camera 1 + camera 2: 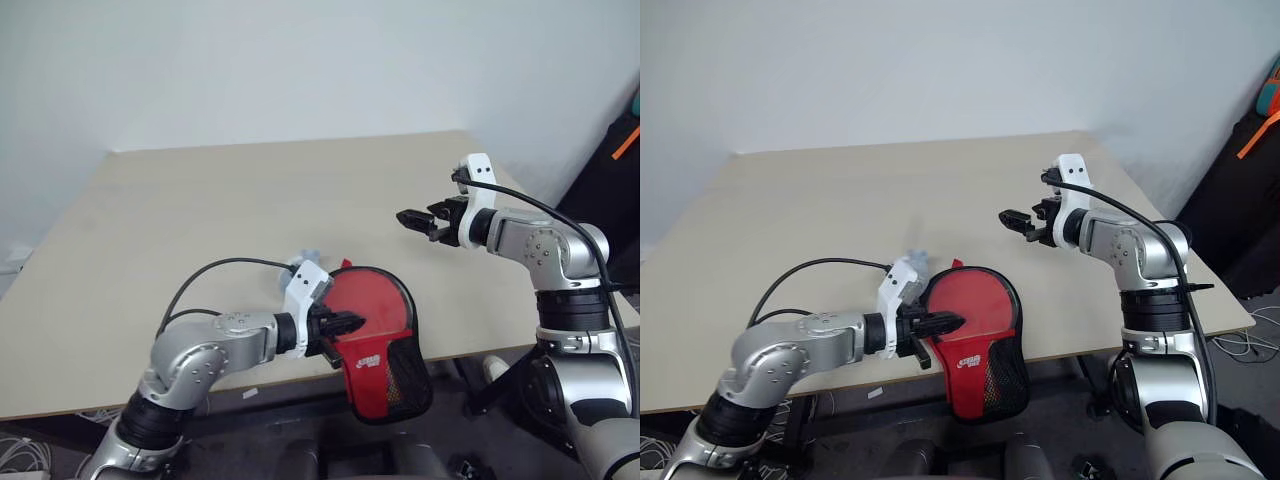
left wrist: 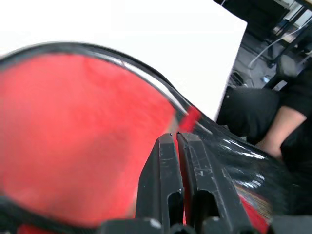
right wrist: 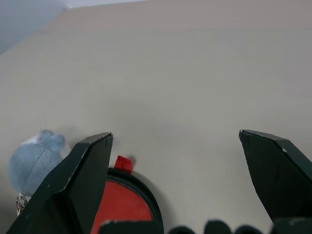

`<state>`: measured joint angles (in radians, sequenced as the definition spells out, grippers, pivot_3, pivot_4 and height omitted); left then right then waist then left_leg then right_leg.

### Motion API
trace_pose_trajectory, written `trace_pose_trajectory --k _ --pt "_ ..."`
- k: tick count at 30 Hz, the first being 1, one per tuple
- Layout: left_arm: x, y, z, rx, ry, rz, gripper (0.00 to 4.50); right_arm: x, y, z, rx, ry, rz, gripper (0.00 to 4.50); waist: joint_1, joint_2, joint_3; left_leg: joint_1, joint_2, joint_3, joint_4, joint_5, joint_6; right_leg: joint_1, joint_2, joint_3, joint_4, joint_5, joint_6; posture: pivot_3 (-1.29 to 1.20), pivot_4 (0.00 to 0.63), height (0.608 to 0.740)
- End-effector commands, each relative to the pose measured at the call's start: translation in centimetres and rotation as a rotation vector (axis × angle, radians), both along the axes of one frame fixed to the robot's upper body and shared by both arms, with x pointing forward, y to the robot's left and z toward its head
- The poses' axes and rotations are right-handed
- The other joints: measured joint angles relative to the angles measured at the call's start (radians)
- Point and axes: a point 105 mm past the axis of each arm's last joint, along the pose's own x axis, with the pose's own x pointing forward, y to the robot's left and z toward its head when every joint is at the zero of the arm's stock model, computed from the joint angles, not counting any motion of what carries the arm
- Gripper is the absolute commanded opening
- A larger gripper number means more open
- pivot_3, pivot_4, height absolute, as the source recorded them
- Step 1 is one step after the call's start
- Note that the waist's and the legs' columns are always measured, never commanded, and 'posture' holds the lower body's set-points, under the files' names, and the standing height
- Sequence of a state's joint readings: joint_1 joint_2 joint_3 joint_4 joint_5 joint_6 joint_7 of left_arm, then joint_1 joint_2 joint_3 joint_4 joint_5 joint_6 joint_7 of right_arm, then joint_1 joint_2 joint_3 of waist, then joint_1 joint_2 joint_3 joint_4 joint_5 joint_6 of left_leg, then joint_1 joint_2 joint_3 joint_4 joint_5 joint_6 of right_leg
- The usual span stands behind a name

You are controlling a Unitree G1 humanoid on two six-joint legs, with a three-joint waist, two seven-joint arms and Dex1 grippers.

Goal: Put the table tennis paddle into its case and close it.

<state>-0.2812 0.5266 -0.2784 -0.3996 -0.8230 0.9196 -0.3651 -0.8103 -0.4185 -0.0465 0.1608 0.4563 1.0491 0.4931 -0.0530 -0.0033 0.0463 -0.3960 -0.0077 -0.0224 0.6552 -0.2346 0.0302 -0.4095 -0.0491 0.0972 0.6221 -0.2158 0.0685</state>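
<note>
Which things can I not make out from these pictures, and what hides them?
- Whether the table tennis paddle is inside the case: the head views show just the pouch's red side and mesh.
- What the left gripper pinches: its shut fingers cover the spot on the case.
- The grey-blue thing on the table: partly hidden by the left gripper's white mount in the head views, too blurred to name.

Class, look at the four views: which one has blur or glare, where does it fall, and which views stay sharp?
Left wrist view: the case is a soft red smear, too near for focus, with glare streaks along its shiny black trim; the table behind is washed out white. Right wrist view: evenly lit, with sharp fingers. Both eye views: crisp, soft light, faint shadow on the table.
</note>
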Motion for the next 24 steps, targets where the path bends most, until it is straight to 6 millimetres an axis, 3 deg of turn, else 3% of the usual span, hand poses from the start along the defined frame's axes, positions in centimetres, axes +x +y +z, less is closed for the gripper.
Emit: trace_pose_trajectory --k 1,12,24 --pt "0.7 -0.8 -0.4 -0.012 -0.106 -0.024 0.04 0.5 1.3 2.1 0.004 -0.068 0.050 4.50 0.000 0.000 0.000 0.000 0.000 0.000 0.000 0.000 0.000 0.000 0.000 0.000 0.000 0.000 0.000 0.00 0.000 0.740" --pt "0.6 -1.8 -3.4 -0.006 -0.154 -0.016 0.04 1.0 6.2 0.9 0.020 0.018 0.222 4.50 -0.001 0.000 0.000 0.000 0.001 0.000 0.001 0.000 0.000 0.000 0.000 0.000 0.001 0.002 0.003 0.00 0.000 0.740" --pt "1.6 -1.9 -4.9 0.041 -0.201 0.000 0.04 0.5 14.5 -0.7 0.004 0.053 0.462 4.50 -0.001 0.001 0.000 0.000 0.001 -0.001 0.003 0.000 0.000 0.001 0.000 -0.001 0.002 0.002 0.004 0.00 0.000 0.740"
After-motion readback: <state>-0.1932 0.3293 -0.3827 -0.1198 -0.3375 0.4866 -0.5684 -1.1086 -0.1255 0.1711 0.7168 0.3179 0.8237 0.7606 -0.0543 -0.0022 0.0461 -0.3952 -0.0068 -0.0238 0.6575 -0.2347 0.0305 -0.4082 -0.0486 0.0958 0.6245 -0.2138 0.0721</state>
